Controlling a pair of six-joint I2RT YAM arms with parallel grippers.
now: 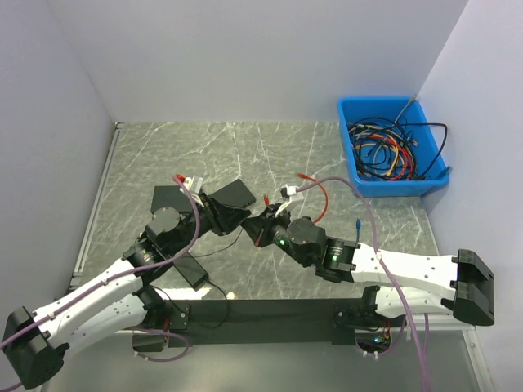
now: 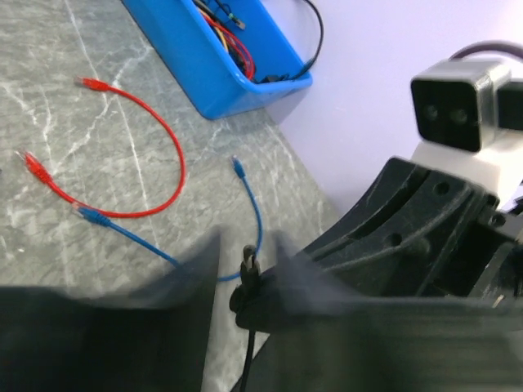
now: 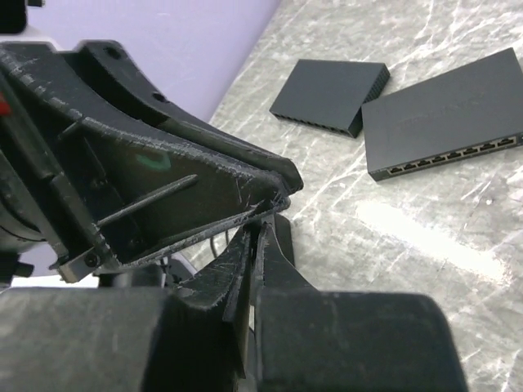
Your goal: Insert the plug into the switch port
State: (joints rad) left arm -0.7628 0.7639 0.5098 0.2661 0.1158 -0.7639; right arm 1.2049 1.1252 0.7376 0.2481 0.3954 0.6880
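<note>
A black plug [image 2: 248, 265] on a thin black cable stands upright between my left gripper's fingers. My left gripper [image 2: 248, 241] [image 1: 237, 219] is open, with a gap showing beside the plug. My right gripper [image 3: 263, 233] [image 1: 260, 224] meets it tip to tip at the table's middle. Its jaws are pressed shut, and its dark fingertips [image 2: 255, 306] clamp the plug from below. Two black switches [image 3: 331, 96] [image 3: 445, 122] lie flat beyond the grippers. The nearer switch shows a row of ports [image 3: 449, 155] along its front edge. The same switches [image 1: 173, 198] [image 1: 234, 193] sit left of centre in the top view.
A blue bin [image 1: 391, 147] [image 2: 221, 57] full of tangled cables stands at the back right. A loose red cable [image 2: 147, 147] [image 1: 315, 196] and a blue cable [image 2: 245, 204] lie on the marble table right of the grippers. A black box [image 1: 192, 269] lies near the left arm.
</note>
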